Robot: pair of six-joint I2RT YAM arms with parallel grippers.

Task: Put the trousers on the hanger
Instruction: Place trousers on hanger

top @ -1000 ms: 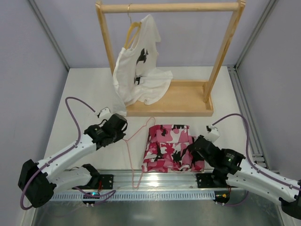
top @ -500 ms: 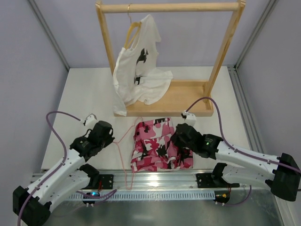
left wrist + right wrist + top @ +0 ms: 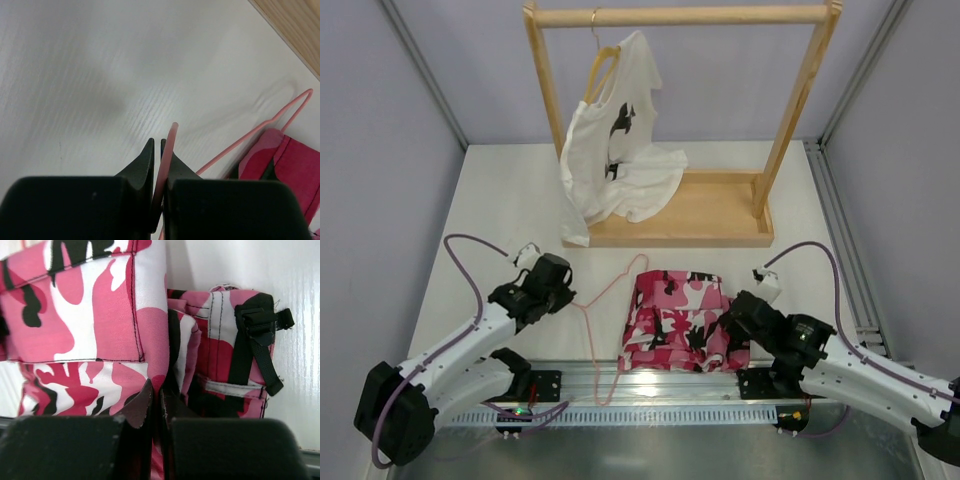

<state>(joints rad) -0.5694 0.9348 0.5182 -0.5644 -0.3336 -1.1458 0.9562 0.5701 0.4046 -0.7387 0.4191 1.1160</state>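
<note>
With left jaws clamped on the hanger (image 3: 171,136) and right jaws pinching the trousers (image 3: 675,315), hold the wire steady and draw cloth through its triangle.

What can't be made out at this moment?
- The hanger's right part: top view, trousers cover it.
- How much cloth the right gripper pinches: right wrist view, its jaws block it.
</note>
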